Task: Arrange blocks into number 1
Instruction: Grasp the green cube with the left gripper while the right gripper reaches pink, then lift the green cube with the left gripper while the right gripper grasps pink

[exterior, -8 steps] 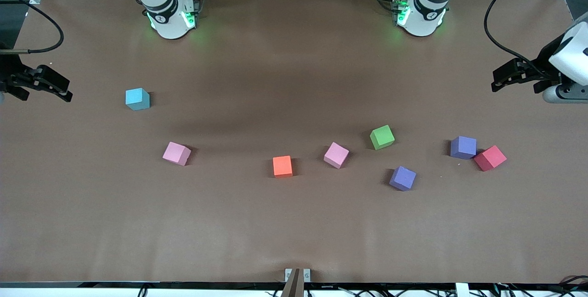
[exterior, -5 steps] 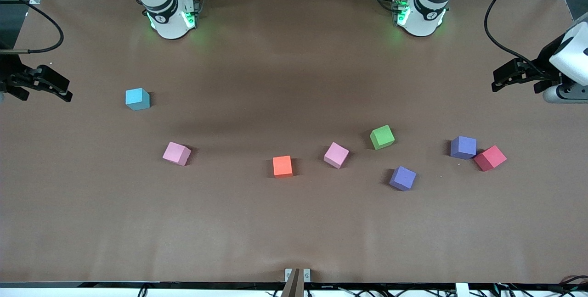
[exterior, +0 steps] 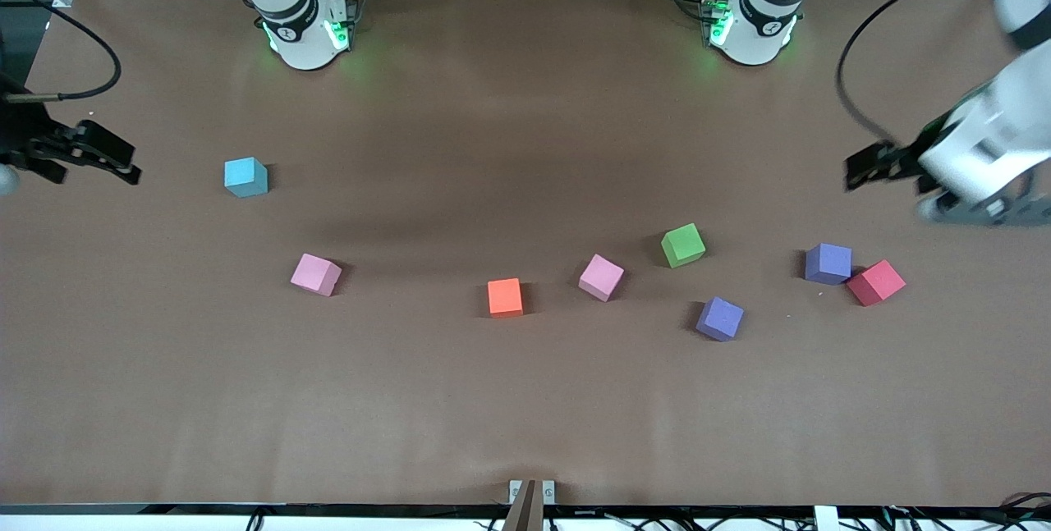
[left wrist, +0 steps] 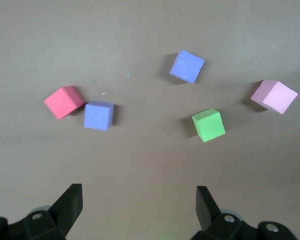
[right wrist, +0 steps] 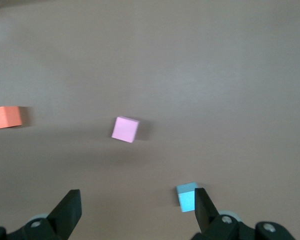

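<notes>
Five blocks lie spread across the middle of the table: a pink block (exterior: 315, 274), an orange block (exterior: 505, 297), a second pink block (exterior: 601, 277), a green block (exterior: 683, 245) and a purple block (exterior: 720, 318). The left wrist view shows the green block (left wrist: 208, 125), the purple block (left wrist: 187, 66) and one pink block (left wrist: 274, 96). My left gripper (exterior: 858, 170) (left wrist: 139, 200) hangs open and empty over bare table at the left arm's end. My right gripper (exterior: 123, 166) (right wrist: 137, 205) is open and empty at the right arm's end, with a pink block (right wrist: 125, 129) and the orange block (right wrist: 5, 117) in its view.
A second purple cube (exterior: 828, 263) touches a red cube (exterior: 876, 282) at the left arm's end, near the left gripper. A light blue cube (exterior: 245, 177) sits alone toward the right arm's end, close to the right gripper. The brown table (exterior: 525, 416) spreads wide nearer the front camera.
The left arm has swung in over the table, its gripper now closer to the purple and red cubes. The right gripper has shifted slightly inward. No block has moved.
</notes>
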Motion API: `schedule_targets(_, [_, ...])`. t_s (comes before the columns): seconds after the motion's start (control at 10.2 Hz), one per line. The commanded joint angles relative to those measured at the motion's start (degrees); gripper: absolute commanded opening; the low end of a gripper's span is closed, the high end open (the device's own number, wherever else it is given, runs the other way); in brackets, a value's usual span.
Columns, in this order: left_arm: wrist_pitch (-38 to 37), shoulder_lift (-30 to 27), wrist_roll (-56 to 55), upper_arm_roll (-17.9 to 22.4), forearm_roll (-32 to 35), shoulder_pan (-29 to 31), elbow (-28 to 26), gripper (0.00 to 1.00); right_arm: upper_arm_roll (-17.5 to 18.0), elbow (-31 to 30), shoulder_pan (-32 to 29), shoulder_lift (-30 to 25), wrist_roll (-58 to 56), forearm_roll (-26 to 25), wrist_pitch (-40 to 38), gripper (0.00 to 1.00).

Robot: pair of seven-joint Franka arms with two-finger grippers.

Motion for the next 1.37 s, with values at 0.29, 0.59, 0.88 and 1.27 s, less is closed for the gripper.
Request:
schedule_targets(0.29, [10.46,15.81,-17.12,-0.15,-2.82,-7.41,0.35,1.0,0.39,0.36,2.6,9.48,3.63,2.62,6.28,1.0])
schedule_targets(0.59, [16.53,22.24,-22.18,-0.15,-6.85,-9.35,-1.21,1.0,0.47,-0.08,4.36,16.17,22.81,2.88,9.45,1.0])
schedule_targets(0.88, [25.84,22.43,-25.06,-0.33,-7.57,-10.06,-10.43,1.0,0.47,-6.39,4.9,19.34,23.79,3.75,14.45,1.0])
schedule_targets(1.27, [27.1,22.78,-30.08,-0.86,-7.57,-10.41,-13.27,1.0,0.65,-17.38,5.96,20.84,23.26,8.04,26.21,1.0])
